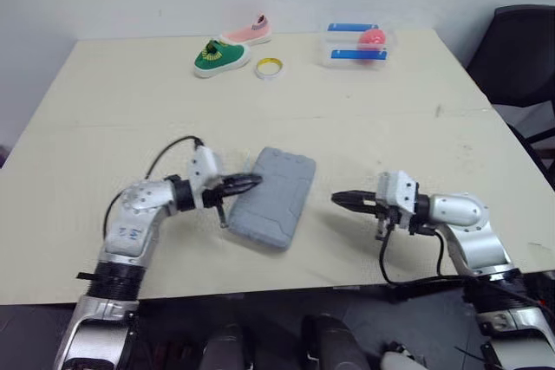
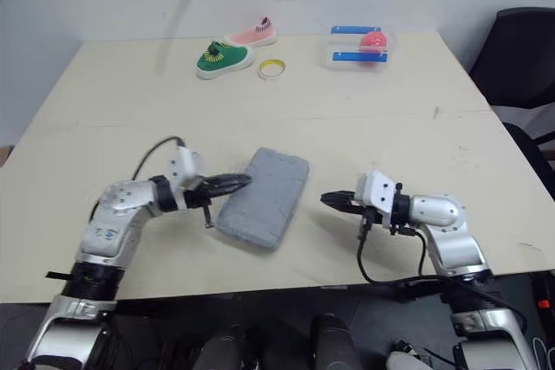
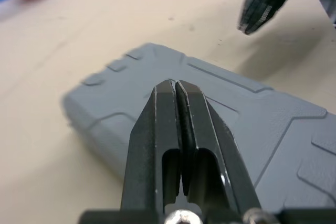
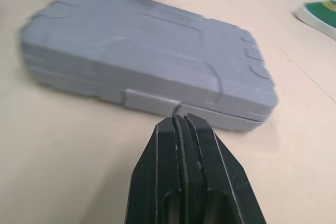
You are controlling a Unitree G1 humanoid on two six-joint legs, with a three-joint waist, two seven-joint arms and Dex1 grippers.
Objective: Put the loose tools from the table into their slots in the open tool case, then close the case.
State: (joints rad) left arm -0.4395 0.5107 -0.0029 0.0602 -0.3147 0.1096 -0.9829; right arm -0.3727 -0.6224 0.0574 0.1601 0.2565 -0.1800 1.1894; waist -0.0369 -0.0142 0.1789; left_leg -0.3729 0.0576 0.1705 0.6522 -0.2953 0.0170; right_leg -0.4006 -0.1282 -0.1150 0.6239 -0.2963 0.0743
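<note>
Hiding its contents, closed tool case (image 1: 273, 197); left claw (image 1: 253, 181) together at its edge; right claw (image 1: 336, 198) together nearby

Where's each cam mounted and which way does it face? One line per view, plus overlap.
Left eye view: head, forward and down over the table; both arms show, left gripper at the closed grey tool case, right gripper apart from it.
Right eye view: same head, same scene, slightly offset.
Left wrist view: left wrist, along its shut fingers across the case toward the right gripper.
Right wrist view: right wrist, along its shut fingers at the case's side, green shoe beyond.
Shared: every view shows the case.
</note>
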